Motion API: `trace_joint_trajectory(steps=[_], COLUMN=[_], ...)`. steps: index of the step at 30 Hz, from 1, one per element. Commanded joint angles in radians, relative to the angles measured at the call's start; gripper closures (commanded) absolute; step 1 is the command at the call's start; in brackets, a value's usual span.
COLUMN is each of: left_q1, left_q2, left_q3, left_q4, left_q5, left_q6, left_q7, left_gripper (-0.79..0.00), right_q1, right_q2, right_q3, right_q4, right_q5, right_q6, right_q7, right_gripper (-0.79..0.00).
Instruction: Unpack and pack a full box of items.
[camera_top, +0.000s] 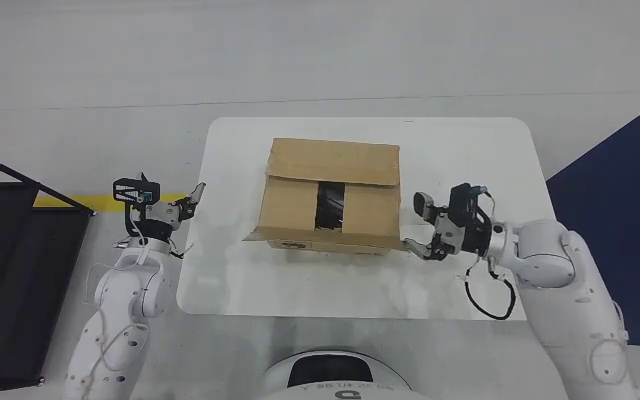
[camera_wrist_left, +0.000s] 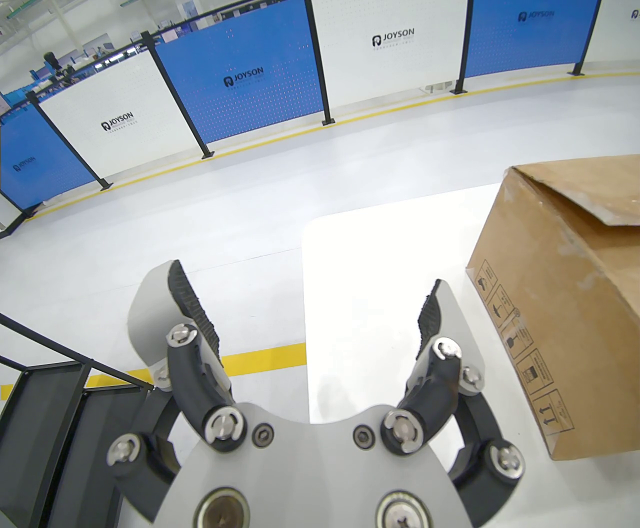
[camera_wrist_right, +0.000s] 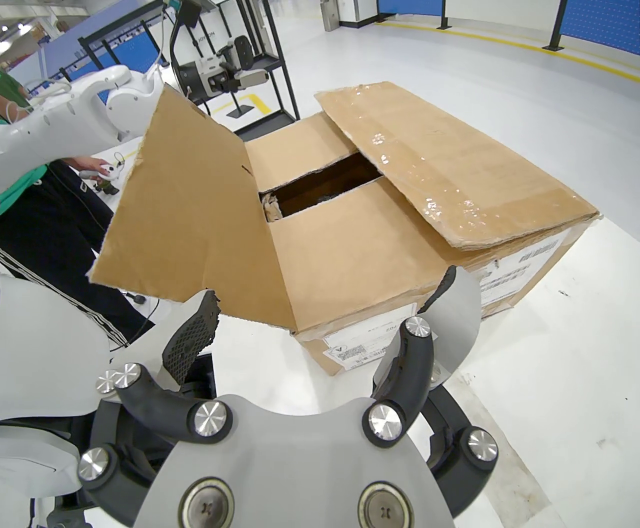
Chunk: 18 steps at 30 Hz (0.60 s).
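One cardboard box was recorded on the white desk, set near the middle of its surface. Its far flap was found lying low over the top, glossy with tape. Its near flap was seen raised and tilted outward. Two inner flaps were noted folded flat, with a dark gap left between them. Crumpled paper was seen at one end of that gap, and the rest of the contents were too dark to be made out.

Left tool: held wide open and empty at the desk's left edge, apart from the box, its fingers pointed along the desk.

Right tool: held open and empty, just beside the box's right near corner. One fingertip was placed at the raised flap's lower edge; whether contact was made could not be told.

One black rack was noted on the floor to the left of the desk.
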Motion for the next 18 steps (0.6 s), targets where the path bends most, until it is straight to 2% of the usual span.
trace_joint_trajectory(steps=[1,10,13,18], left_q1=[0.0,0.0,0.0,0.0], left_q2=[0.0,0.0,0.0,0.0], left_q3=[0.0,0.0,0.0,0.0], left_q4=[0.0,0.0,0.0,0.0], left_q5=[0.0,0.0,0.0,0.0], left_q6=[0.0,0.0,0.0,0.0], left_q7=[0.0,0.0,0.0,0.0], left_gripper=[-0.785,-0.785,-0.785,-0.785], right_q1=[-0.013,-0.054,-0.065,-0.066], right_q2=[0.012,0.05,0.045,0.041], right_q3=[-0.008,-0.033,-0.035,-0.065], right_q4=[-0.017,-0.009,-0.007,0.003], right_q5=[-0.075,-0.403,-0.527,-0.605], right_q6=[0.0,0.0,0.086,0.143], right_q7=[-0.021,-0.227,-0.292,-0.356], right_gripper=[-0.785,-0.785,-0.785,-0.785])
